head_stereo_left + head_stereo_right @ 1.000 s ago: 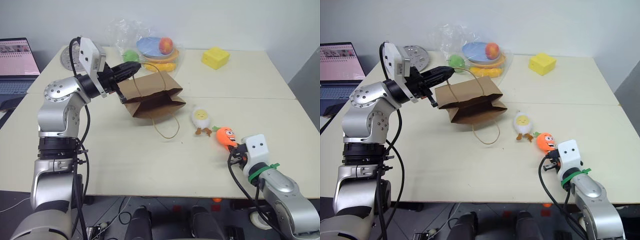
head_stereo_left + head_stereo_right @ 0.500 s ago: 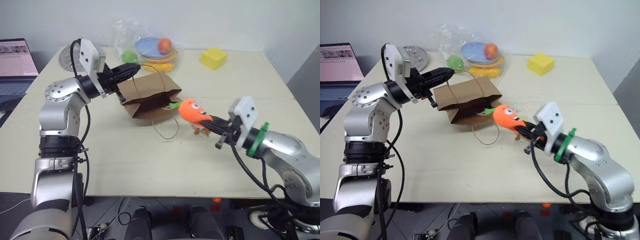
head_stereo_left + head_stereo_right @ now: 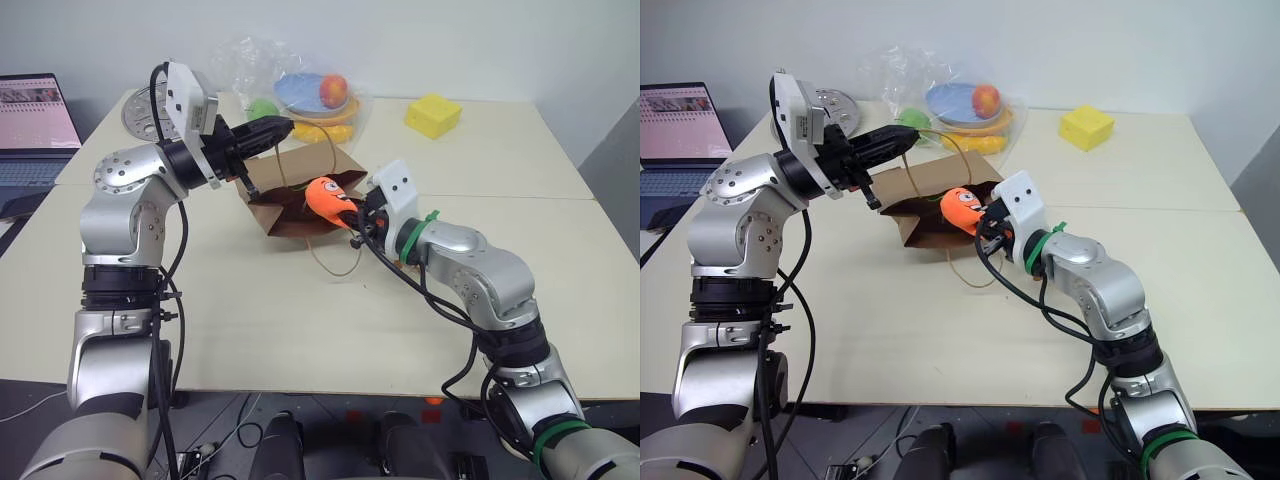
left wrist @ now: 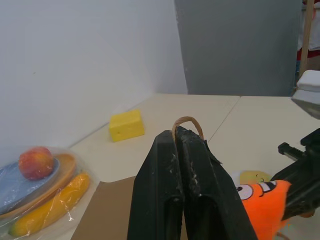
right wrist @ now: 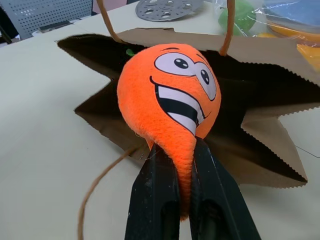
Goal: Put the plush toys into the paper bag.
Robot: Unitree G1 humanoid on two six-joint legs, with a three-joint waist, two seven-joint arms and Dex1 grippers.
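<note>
At the far left edge a laptop is sitting open beside the worktop. Next, the left gripper is reaching in from nine o'clock, its jaws clamped together on one tan loop handle of the paper bag and holding the upper edge up. The bag is lying on its side near the middle of the worktop with its mouth gaping toward five o'clock (its other handle is trailing loose on the surface). At twelve o'clock from the bag a plate of plastic fruit in clear wrap is standing. The right gripper is coming in from four o'clock with its jaws pinched on the tapered end of the orange carrot toy, which is hanging right at the bag's mouth, face up. The egg toy is partly peeking out behind the carrot in the left wrist view. At two o'clock a yellow block is resting well apart from the bag.
</note>
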